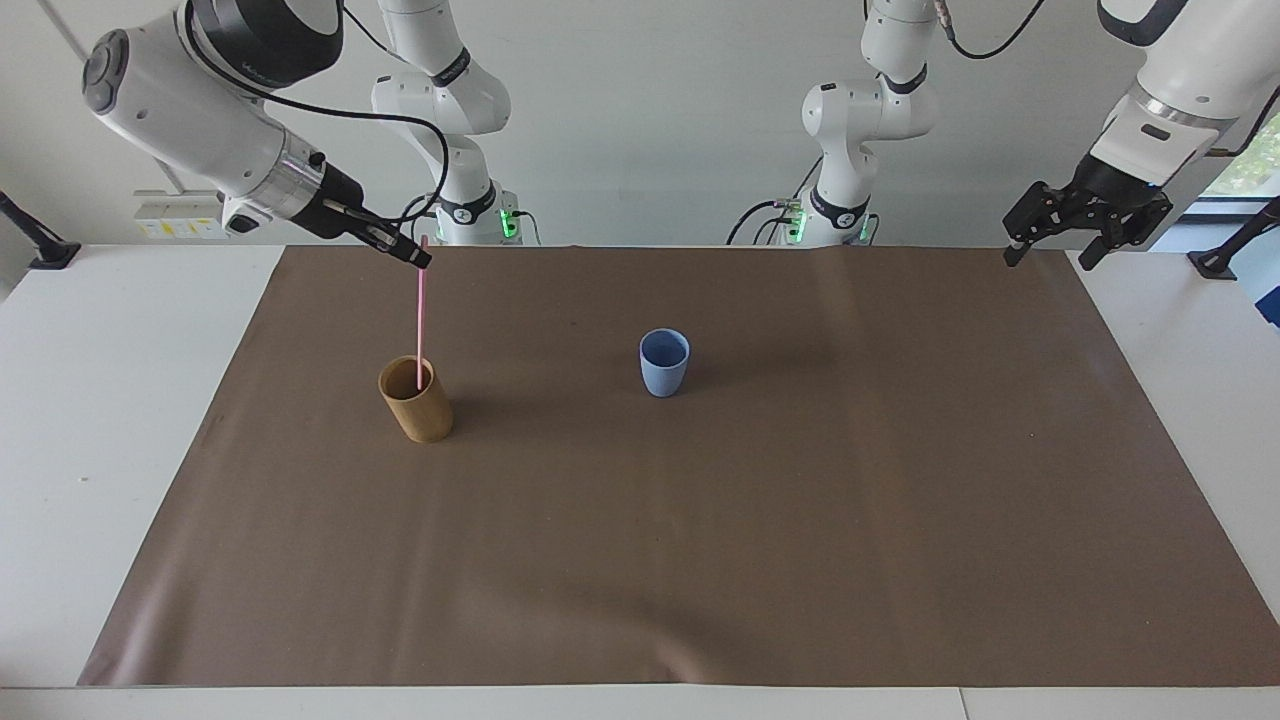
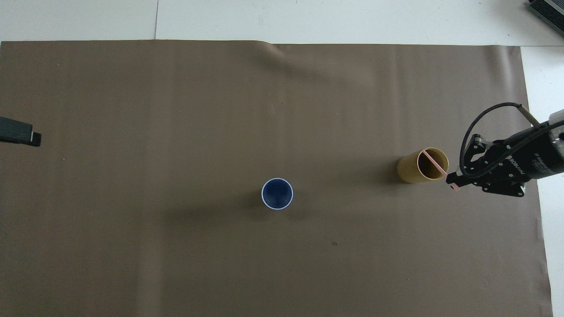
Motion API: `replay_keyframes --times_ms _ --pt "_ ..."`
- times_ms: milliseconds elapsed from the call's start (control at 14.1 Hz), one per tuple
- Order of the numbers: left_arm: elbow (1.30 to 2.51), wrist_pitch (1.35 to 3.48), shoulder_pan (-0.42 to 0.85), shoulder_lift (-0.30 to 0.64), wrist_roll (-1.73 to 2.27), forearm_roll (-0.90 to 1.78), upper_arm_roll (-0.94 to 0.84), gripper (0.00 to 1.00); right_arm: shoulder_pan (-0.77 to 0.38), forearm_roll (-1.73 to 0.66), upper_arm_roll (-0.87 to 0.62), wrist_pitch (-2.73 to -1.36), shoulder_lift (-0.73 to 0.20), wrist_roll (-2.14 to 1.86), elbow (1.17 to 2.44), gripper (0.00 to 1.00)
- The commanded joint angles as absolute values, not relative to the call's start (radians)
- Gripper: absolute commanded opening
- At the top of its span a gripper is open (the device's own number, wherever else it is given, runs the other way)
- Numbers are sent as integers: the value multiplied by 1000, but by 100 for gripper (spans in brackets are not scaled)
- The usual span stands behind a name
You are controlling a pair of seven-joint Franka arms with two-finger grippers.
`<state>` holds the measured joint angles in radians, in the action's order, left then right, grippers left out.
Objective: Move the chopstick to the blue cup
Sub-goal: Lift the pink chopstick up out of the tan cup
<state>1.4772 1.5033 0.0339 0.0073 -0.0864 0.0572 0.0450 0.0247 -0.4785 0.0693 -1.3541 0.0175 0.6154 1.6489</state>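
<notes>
Pink chopstick (image 1: 420,315), thin, straight, upright, tip inside tan cup (image 1: 417,402)

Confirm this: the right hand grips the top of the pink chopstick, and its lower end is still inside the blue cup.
Not quite. The right hand does grip the top of the pink chopstick, but its lower end is inside the tan bamboo cup, not the blue cup, which stands empty toward the middle of the brown mat. The facing view shows it; the overhead view agrees.
</notes>
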Motion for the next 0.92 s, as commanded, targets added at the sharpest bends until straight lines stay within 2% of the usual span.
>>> replay_keyframes --times_ms 0,142,354,638,850 --pt "1453 1477 23 14 -91 48 38 100 35 -557 66 -1266 31 629 1582 0" --pt "1453 1477 23 15 -91 48 38 100 23 -569 54 -1235 40 665 1543 0" --pt "1453 1477 23 14 -91 48 38 100 -32 -627 46 -1258 75 785 1548 0" --pt "1453 1476 23 14 -91 48 38 100 -207 -624 40 -1440 77 1024 1568 0" --pt "1453 1476 21 14 -91 48 38 100 -285 -641 38 -1544 63 1126 1583 0"
